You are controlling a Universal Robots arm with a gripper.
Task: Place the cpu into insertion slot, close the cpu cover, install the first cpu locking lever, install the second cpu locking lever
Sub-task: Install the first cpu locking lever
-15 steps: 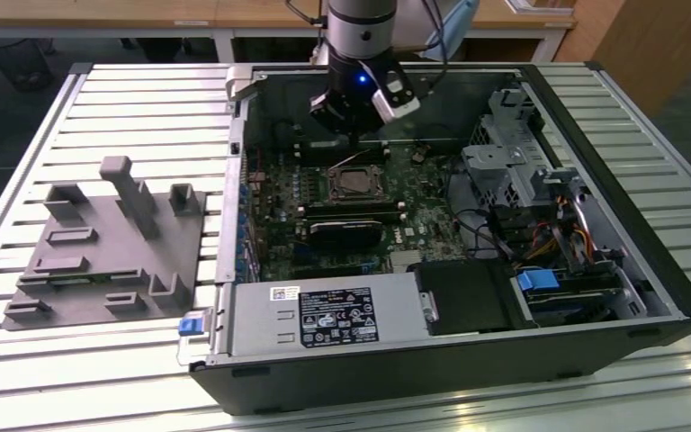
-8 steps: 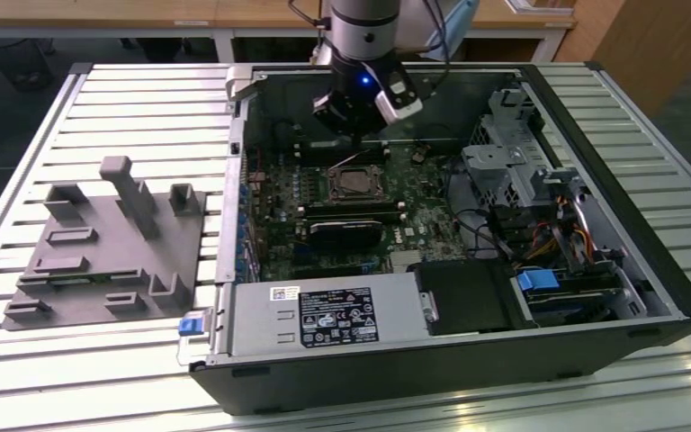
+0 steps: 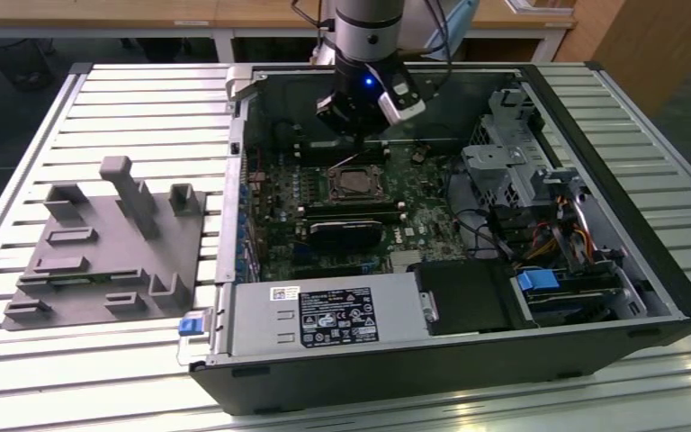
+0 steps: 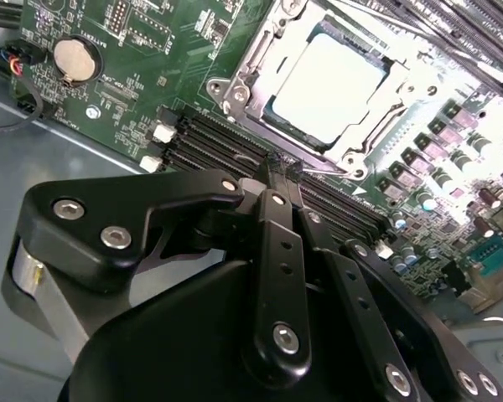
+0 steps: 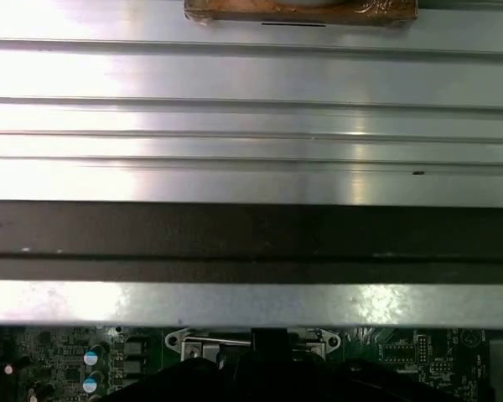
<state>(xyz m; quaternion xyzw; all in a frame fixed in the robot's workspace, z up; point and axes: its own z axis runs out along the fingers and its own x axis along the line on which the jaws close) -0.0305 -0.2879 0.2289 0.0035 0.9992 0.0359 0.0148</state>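
CPU (image 4: 329,77) already sat in the insertion slot (image 4: 250,60) under its closed cover (image 4: 391,126), while my clenched, empty claw (image 4: 281,167) worked at a locking lever (image 4: 323,171).

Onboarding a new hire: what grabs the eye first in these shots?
The open computer case on the slatted table, with the arm's tool reaching down inside it. In the second wrist view the cpu shines bright in the insertion slot, just beyond the tool's black fingers. A grey fixture sits at the exterior view's left.
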